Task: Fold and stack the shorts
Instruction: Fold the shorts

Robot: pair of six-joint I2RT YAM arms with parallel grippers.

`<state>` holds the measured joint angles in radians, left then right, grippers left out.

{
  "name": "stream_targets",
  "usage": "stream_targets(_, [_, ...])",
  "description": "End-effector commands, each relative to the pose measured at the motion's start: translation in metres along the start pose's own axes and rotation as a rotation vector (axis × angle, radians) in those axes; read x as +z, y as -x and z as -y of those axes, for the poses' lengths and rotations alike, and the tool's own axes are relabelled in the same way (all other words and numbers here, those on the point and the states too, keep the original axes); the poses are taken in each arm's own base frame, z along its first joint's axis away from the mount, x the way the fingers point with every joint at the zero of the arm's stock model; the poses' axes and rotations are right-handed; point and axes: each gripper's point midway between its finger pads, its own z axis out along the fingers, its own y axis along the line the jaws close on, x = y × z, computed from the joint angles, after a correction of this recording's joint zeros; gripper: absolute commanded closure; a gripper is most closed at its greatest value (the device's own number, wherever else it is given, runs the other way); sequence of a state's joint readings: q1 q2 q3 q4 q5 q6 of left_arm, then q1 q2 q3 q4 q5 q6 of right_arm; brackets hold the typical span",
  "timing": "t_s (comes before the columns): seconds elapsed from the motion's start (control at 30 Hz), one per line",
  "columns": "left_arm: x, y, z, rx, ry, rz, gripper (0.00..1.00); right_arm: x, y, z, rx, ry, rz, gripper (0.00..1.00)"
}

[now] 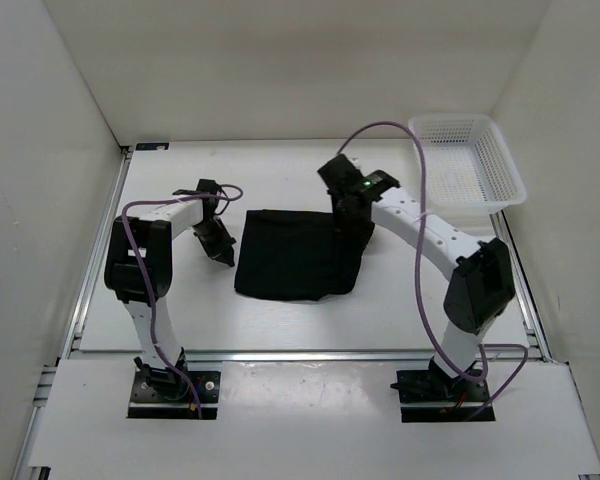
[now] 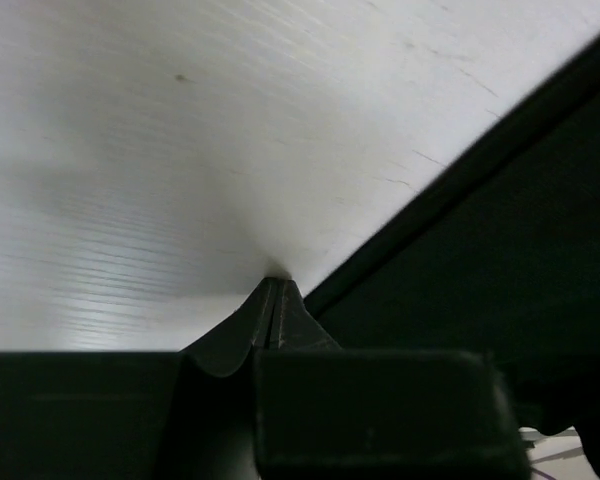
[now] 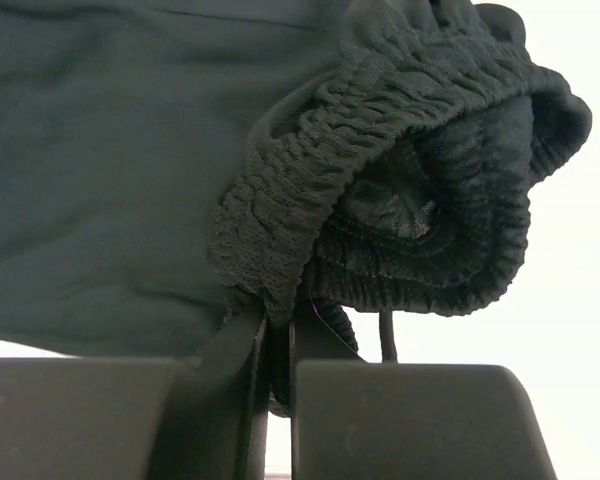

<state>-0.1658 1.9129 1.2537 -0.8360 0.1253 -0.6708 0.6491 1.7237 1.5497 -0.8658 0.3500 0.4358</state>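
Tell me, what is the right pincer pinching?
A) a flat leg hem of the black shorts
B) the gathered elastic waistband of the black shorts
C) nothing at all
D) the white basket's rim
B: in the right wrist view, the right pincer is shut on the ruffled elastic waistband of the shorts.

Left hand (image 2: 276,312), jaws together and empty, near white table (image 2: 180,150), beside black shorts (image 2: 520,250).

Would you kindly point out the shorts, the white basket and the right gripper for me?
shorts (image 1: 290,255): top view, middle of the folded black fabric.
white basket (image 1: 467,165): top view, its bare mesh floor.
right gripper (image 3: 278,322): right wrist view, between the fingertips, shut on the shorts.
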Motion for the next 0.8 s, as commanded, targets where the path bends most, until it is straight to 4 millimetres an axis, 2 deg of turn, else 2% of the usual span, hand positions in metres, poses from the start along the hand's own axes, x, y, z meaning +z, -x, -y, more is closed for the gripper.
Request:
stream_targets(0.0, [-0.002,0.005,0.015,0.018,-0.038,0.021,0.9,-0.012,0.008,-0.032,-0.082,-0.024,0.033,1.0])
stream_targets(0.03, [0.001,0.003,0.013,0.018,-0.037,0.02,0.9,-0.018,0.018,-0.043,-0.088,-0.013,0.06,1.0])
stream_targets(0.1, [0.001,0.003,0.014,0.009,-0.037,0.02,0.9,-0.013,0.013,-0.064,-0.137,-0.011,0.043,1.0])
stream_targets(0.13, [0.001,0.003,0.014,0.009,-0.037,0.02,0.9,-0.019,0.022,-0.073,-0.14,0.0,0.068,1.0])
stream_targets(0.17, [0.001,0.003,0.014,0.009,-0.037,0.02,0.9,-0.012,0.02,-0.081,-0.157,-0.002,0.054,1.0])
stream_targets(0.2, [0.002,0.001,0.011,0.007,-0.031,0.013,0.9,-0.013,0.02,-0.094,-0.172,0.013,0.062,1.0])
stream_targets(0.23, [0.002,0.001,0.011,0.007,-0.031,0.012,0.9,-0.014,0.02,-0.099,-0.182,0.016,0.058,1.0])
stream_targets(0.27, [0.002,0.001,0.011,0.007,-0.031,0.012,0.9,-0.005,0.016,-0.104,-0.194,0.013,0.027,1.0])
stream_targets(0.3, [0.002,0.001,0.011,0.007,-0.031,0.012,0.9,-0.012,0.024,-0.118,-0.193,0.047,0.053,1.0])
stream_targets(0.4, [0.005,0.002,0.012,0.007,-0.031,0.012,0.9,-0.009,0.018,-0.143,-0.229,0.072,0.045,1.0])
stream_targets(0.43, [0.005,0.002,0.012,0.007,-0.031,0.012,0.9,-0.013,0.029,-0.15,-0.226,0.091,0.074,1.0])
stream_targets(0.5, [0.005,0.002,0.012,0.007,-0.031,0.012,0.9,-0.01,0.022,-0.169,-0.254,0.113,0.06,1.0])
stream_targets(0.53, [0.005,0.002,0.012,0.007,-0.031,0.012,0.9,-0.009,0.031,-0.177,-0.253,0.128,0.083,1.0])
stream_targets(0.6, [0.005,0.002,0.012,0.007,-0.031,0.012,0.9,-0.011,0.034,-0.196,-0.261,0.184,0.09,1.0])
stream_targets(0.63, [0.005,0.002,0.012,0.007,-0.031,0.012,0.9,-0.003,0.029,-0.208,-0.273,0.202,0.076,1.0])
stream_targets(0.67, [0.003,0.003,0.008,-0.003,-0.033,0.017,0.9,-0.014,0.044,-0.222,-0.261,0.261,0.121,1.0])
stream_targets(0.7, [0.0,0.004,0.009,-0.002,-0.039,0.024,0.9,-0.018,0.042,-0.237,-0.272,0.345,0.105,0.93])
stream_targets(0.73, [-0.002,0.005,0.002,-0.02,-0.036,0.025,0.9,-0.023,0.041,-0.249,-0.282,0.41,0.1,0.8])
stream_targets(0.77, [-0.011,0.012,-0.005,-0.037,-0.05,0.05,0.85,-0.027,0.037,-0.256,-0.308,0.466,0.096,0.62])
